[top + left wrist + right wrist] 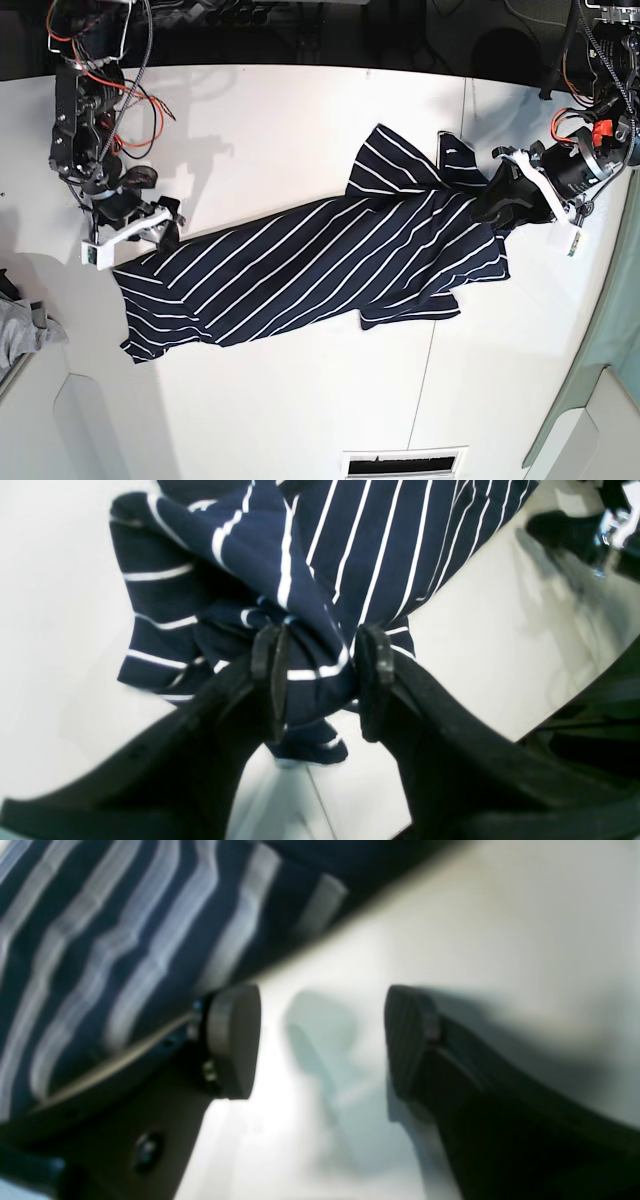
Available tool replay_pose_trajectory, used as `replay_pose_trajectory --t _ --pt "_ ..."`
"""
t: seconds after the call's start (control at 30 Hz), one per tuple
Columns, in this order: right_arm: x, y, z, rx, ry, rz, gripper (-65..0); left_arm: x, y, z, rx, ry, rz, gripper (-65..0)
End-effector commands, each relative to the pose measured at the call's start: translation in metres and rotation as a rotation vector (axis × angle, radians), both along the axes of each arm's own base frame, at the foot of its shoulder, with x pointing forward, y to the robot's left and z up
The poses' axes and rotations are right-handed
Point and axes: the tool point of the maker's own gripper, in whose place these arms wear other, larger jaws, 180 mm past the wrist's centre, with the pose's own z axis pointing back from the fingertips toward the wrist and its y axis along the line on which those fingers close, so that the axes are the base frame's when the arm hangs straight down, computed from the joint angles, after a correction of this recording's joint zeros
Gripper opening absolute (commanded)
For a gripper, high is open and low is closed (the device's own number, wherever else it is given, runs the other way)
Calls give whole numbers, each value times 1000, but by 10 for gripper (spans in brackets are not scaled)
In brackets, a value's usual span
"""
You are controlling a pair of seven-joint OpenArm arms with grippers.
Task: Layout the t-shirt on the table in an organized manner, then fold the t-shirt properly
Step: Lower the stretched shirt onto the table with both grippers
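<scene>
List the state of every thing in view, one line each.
t-shirt: stretched out diagonally on the table, wrinkled, bunched at the left gripper's end, not folded.
table: bare white top around the shirt.
left gripper: jaws apart, shirt cloth lying between them.
right gripper: open, empty, over bare table beside the shirt's edge.
grey cloth: crumpled at the table's edge.

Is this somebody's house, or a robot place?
Probably a robot lab or workshop, not a house. Two robot arms with bare red and black wires stand at a big white table, with a striped t-shirt stretched between them to practise folding.
</scene>
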Motion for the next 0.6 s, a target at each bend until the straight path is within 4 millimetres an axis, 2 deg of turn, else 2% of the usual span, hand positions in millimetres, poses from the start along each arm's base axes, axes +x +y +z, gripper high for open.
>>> replay_pose_trajectory --t 0.0,0.07,0.13,0.2,0.23,0.33,0.4,0.57 --pt "11 2 1 1 2 -3 -265 8 2 15 -8 -60 0 -405" --pt "22 10 -4 -2 12 3 -290 9 3 16 1 -69 4 -408" --pt "30 15 -5 -16 19 17 -410 10 5 15 17 -72 6 -447" --pt "40 17 3 -21 -5 34 -616 11 8 15 36 -84 10 -569" --pt "44 18 10 -23 -25 50 -650 13 8 17 39 -98 14 -639" --pt "51 21 44 -50 -84 122 -650 18 11 29 36 -152 24 -650" --pt "52 19 76 -91 -132 144 -650 17 8 43 55 -190 -9 -650" --pt "44 9 185 -239 -362 185 -650 12 -7 99 77 -308 -66 -650"
